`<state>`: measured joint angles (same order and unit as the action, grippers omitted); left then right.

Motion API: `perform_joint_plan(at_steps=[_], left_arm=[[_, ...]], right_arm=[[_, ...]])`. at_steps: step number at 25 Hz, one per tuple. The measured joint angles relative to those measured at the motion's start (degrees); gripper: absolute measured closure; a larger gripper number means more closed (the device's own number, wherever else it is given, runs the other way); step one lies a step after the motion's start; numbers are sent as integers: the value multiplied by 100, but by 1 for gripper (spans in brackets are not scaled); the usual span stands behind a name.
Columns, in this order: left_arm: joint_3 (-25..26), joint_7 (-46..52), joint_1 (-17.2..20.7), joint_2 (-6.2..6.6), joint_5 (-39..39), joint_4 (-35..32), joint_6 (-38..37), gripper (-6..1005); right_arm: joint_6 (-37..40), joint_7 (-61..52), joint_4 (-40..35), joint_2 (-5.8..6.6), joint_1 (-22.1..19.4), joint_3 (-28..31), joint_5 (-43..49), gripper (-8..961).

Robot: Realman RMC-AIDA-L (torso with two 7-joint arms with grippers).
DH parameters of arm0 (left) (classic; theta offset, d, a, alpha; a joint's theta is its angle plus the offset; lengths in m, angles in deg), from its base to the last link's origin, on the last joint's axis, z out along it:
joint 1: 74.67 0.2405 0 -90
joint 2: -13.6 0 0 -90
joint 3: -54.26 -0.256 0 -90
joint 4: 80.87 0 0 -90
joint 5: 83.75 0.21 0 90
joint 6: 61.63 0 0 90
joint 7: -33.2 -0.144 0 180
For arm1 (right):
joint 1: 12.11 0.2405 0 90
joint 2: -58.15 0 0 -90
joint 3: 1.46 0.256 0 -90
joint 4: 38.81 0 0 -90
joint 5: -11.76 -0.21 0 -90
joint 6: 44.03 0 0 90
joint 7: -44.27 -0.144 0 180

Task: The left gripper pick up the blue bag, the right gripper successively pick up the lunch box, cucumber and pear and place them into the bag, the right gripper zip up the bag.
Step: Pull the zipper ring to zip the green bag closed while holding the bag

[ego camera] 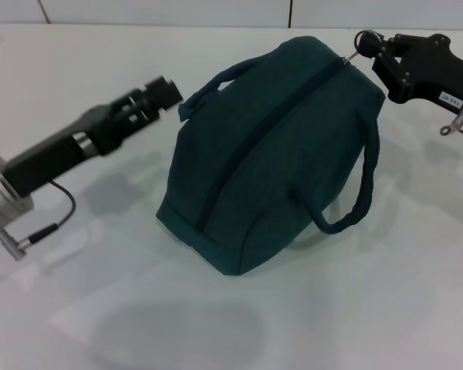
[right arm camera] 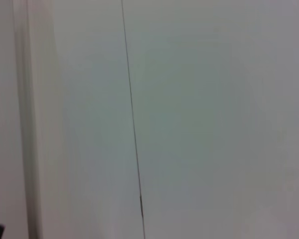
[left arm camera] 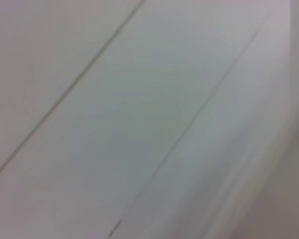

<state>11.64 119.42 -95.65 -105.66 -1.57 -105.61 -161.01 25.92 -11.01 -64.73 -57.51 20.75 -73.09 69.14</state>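
Pinched shut on the metal ring pull [ego camera: 358,48] at the far end of the blue bag [ego camera: 270,154]: the right gripper [ego camera: 368,45], likely placed so to draw the zipper [ego camera: 251,139] fully closed. Level with the bag's near-left handle [ego camera: 210,86] and just clear of it: the left gripper [ego camera: 163,91], fingers partly open, grasping nothing, probably no longer needed. Resting on the white table [ego camera: 216,324]: the bag, bulging, zipper seemingly closed. Lunch box, cucumber, pear: nowhere visible, presumably inside.

Blue bag [ego camera: 270,146] dark teal; table [ego camera: 100,308] white.
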Motion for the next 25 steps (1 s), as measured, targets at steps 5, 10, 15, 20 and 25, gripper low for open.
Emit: perform_joint_plan(at_steps=[5,10,15,20,25], left_arm=[[213,357,-115,23,-38,-241,70,477],[159,998,-575,187,300,-379,602,257],[143,1405,-1198,324,907,-381,905,114],[131,1859,-1795,377,1449,-390,961,115],[131,2173,-2089,275,1983,-394,1233,116]], right_arm=[[7,0,0,0,-7,4,1,952],[13,0,0,0,-22,15,2,951],[25,23,-7,-2,-21,17,-43,952],[60,58,-15,-16,-17,16,-122,951],[143,71,-7,-18,-33,18,-208,952]])
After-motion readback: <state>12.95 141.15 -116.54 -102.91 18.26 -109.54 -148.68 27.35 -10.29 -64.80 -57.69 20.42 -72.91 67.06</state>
